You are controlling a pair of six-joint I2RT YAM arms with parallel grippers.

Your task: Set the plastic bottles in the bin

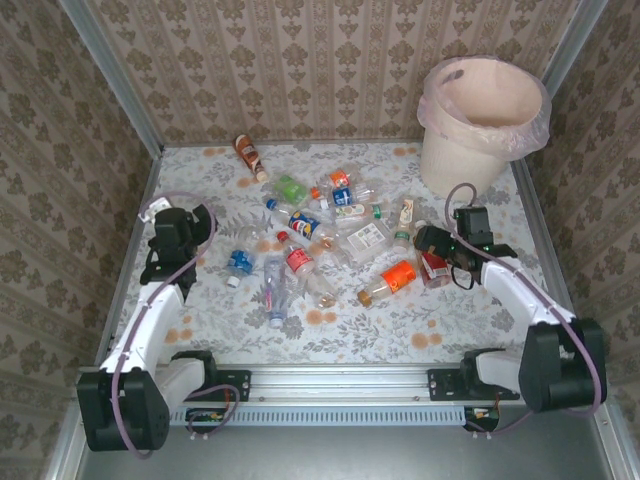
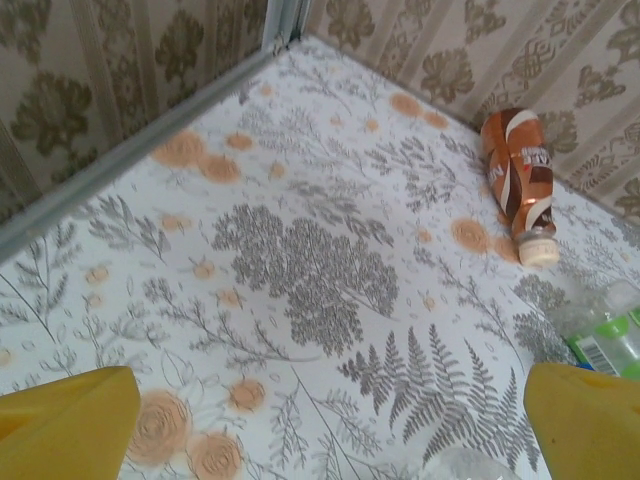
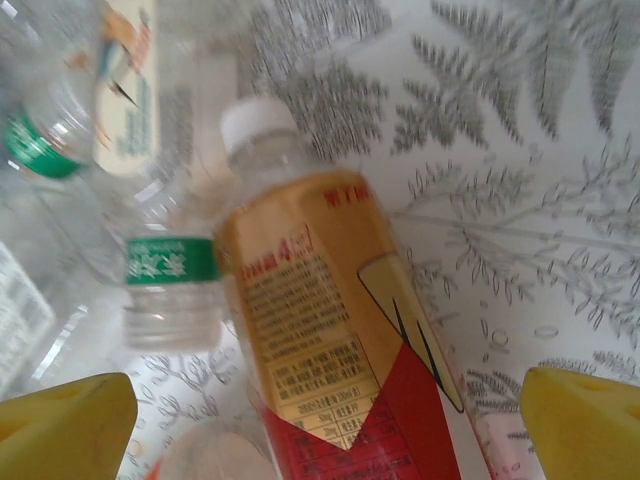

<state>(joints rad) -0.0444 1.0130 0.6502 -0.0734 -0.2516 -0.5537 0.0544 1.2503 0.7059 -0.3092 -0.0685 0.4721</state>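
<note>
The right gripper (image 3: 330, 425), released, straddles a red-and-gold labelled bottle (image 3: 320, 330) near the bin (image 1: 462, 150); the left gripper (image 2: 325, 425), also released, hovers over the bench (image 2: 300, 260) far from the bin.

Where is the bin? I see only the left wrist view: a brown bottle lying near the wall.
Observer: The bin stands in the far right corner of the table.
Operator: What is the right gripper doing?
Observer: The right gripper is open, jaws either side of a white-capped bottle with a gold and red label.
Operator: Are many bottles still out?
Observer: More than ten bottles lie clustered mid-table, between the two arms.
</note>
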